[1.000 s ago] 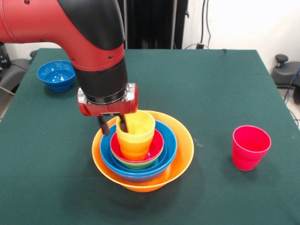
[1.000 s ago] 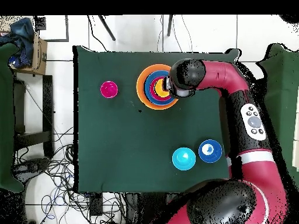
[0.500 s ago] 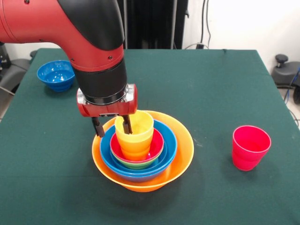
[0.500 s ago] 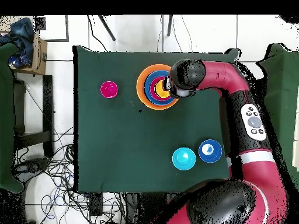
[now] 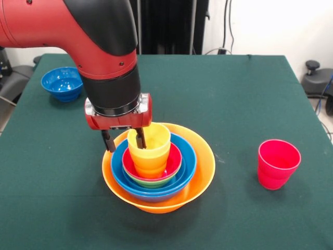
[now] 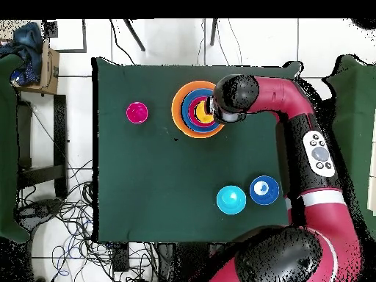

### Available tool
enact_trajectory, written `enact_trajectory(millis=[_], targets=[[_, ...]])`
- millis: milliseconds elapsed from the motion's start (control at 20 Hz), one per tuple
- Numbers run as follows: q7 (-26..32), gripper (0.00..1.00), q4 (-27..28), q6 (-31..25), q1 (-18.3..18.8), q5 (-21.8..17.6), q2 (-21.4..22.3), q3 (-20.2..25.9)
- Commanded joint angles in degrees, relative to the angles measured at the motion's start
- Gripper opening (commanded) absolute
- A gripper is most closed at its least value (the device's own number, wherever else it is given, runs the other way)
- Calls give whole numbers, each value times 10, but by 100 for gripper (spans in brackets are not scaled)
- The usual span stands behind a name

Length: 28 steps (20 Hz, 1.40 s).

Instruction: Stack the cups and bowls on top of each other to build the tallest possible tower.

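1. Tower point(image 5: 158, 172): a nested pile resting on the green surface point(image 5: 234, 104), somewhat toward its front edge in the front view. The large orange bowl point(image 5: 203, 172) is the base; inside it sit a blue bowl point(image 5: 186, 164), a green bowl point(image 5: 151, 183) of which only the rim shows, and a red bowl point(image 5: 174, 161).
2. Yellow cup point(image 5: 150, 151): upright in the red bowl, topmost item of the pile (its lower part is shaded orange).
3. End effector point(image 5: 124, 141): directly over the tower, its two dark fingers point(image 5: 108, 141) spread apart and straddling the cup's rim, one inside the cup and one outside. The fingers appear slack on the wall rather than clamped; nothing is lifted.
4. Red cup point(image 5: 278, 163): upright and alone on the surface, well apart from the tower, toward the right edge in the front view.
5. Dark-blue bowl point(image 5: 62, 83): near the far left corner in the front view.
6. Light-blue bowl point(image 6: 230, 200): seen only in the overhead view, just beside the dark-blue bowl.
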State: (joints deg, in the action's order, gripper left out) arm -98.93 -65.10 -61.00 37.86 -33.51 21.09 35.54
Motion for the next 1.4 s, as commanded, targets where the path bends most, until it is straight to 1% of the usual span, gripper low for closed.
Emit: enact_trajectory(millis=[50, 250, 450, 750, 1050, 1200, 1250, 1400], targets=[[53, 100, -20, -2, -5, 8, 41, -8], [53, 100, -40, -18, 1, 35, 68, 3], [54, 100, -49, -28, 2, 58, 85, 6], [58, 100, -45, -36, -1, 77, 92, 1], [59, 100, -45, -39, -5, 88, 97, -5], [53, 100, -48, -52, -9, 99, 109, -7], [45, 100, -50, -65, -13, 108, 118, -7], [27, 100, -56, -75, -23, 122, 138, -9]])
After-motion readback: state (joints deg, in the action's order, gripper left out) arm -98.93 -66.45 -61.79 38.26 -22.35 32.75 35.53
